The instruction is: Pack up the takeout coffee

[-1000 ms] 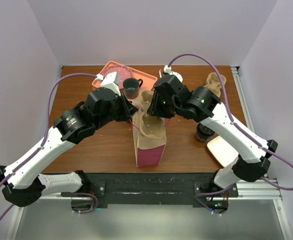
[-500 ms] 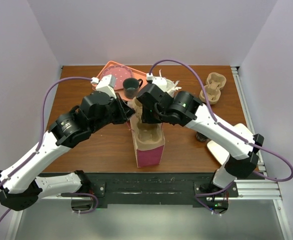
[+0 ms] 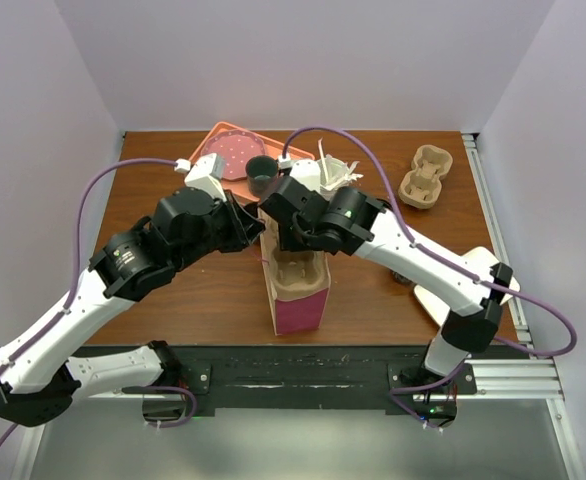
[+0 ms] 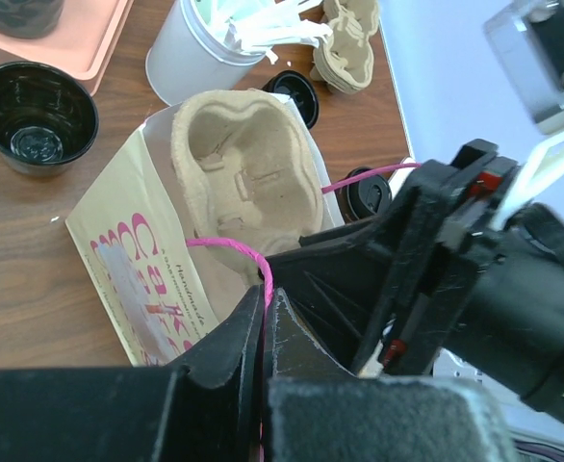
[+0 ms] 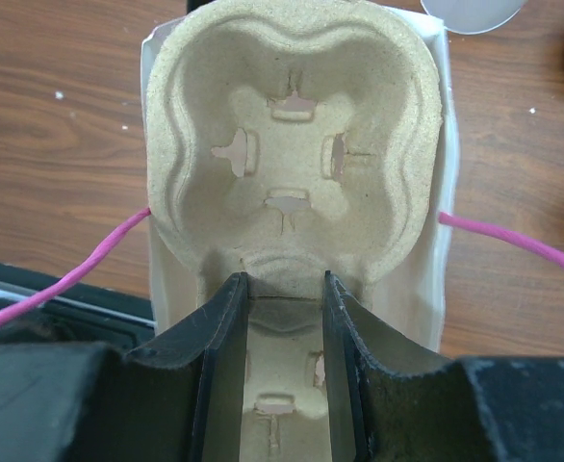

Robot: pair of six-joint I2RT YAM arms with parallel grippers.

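A paper bag (image 3: pixel 299 308) with pink lettering stands upright at the table's middle. My left gripper (image 4: pixel 266 294) is shut on the bag's pink string handle (image 4: pixel 226 244) at its left side. A brown pulp cup carrier (image 5: pixel 292 144) sits in the bag's mouth. My right gripper (image 5: pixel 280 287) is closed on the carrier's narrow waist from above. The takeout coffee (image 4: pixel 365 198), a dark cup with white lettering, stands to the right of the bag, partly hidden by the right arm. A round black lid (image 4: pixel 293 87) lies behind the bag.
A pink tray (image 3: pixel 227 150) lies at the back left, with a dark open cup (image 3: pixel 263 175) beside it. A white tub of stirrers (image 3: pixel 329 176) stands behind the bag. A second pulp carrier (image 3: pixel 425 176) sits at the back right. A white plate (image 3: pixel 441 300) lies near the right front edge.
The right arm lowered the carrier a little further into the bag's mouth. The left arm shifted slightly while keeping hold of the handle.
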